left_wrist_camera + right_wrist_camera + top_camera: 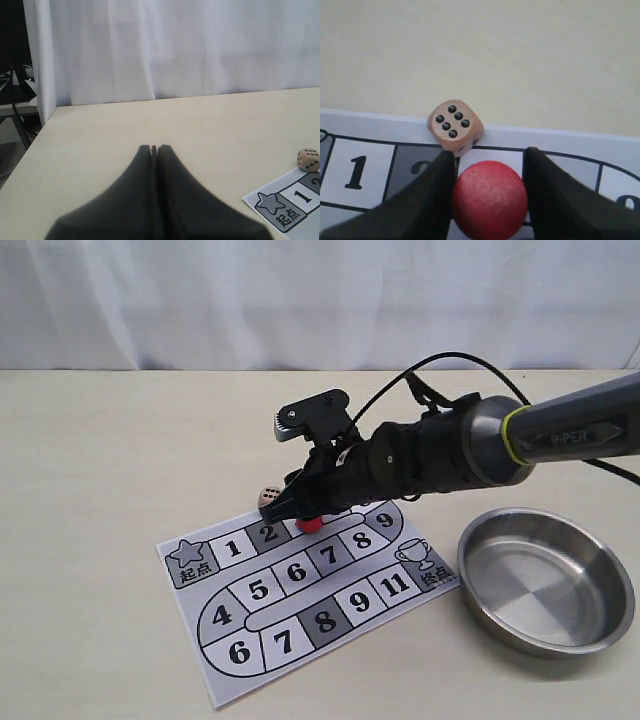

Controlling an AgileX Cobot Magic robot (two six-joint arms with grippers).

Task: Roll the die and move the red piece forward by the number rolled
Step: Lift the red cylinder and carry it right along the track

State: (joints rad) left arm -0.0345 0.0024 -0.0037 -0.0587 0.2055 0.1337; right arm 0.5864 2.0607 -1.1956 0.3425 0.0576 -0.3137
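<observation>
The red piece [312,523] [489,199] stands on the white square just past square 2 of the printed board [225,685]. My right gripper [305,515] [489,152] reaches over the board from the right, its two black fingers pressed against both sides of the piece. The die [268,497] [455,125] rests at the board's far edge, by square 2, with six pips up and close to one fingertip. It also shows in the left wrist view as the die [308,159]. My left gripper [154,148] is shut on nothing over bare table, out of the exterior view.
A steel bowl [590,540] sits on the table to the right of the board, under the right arm. The board's track runs from a star square [190,558] to a cup square [420,558]. A white curtain closes off the back of the table.
</observation>
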